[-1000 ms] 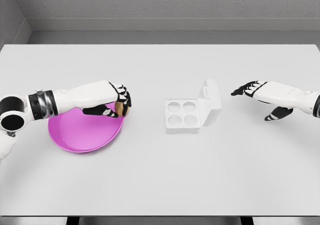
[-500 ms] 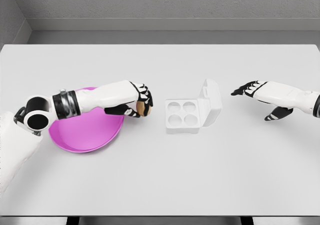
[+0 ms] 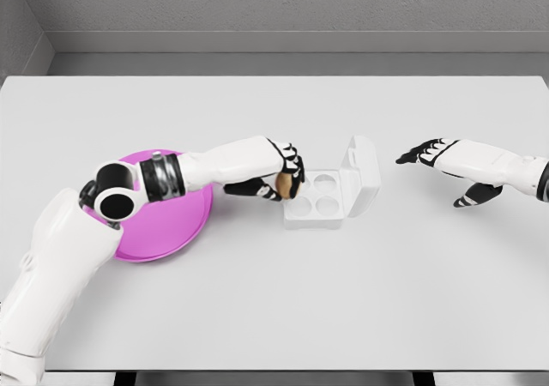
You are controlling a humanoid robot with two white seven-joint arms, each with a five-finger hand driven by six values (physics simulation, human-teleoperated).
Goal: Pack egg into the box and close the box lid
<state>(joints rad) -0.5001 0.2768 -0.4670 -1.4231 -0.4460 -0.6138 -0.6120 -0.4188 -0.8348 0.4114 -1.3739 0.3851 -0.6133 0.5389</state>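
A pink plate (image 3: 150,240) lies on the white desk (image 3: 274,300), left of the box (image 3: 330,193). The left hand (image 3: 279,173) grips a brown egg (image 3: 281,185) at the box's left edge. Right of the upright lid (image 3: 364,170), the right hand (image 3: 446,165) hovers, fingers spread, empty.

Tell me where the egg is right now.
In the head view, the egg is gripped in the left hand, just left of centre, at the left edge of the open box.
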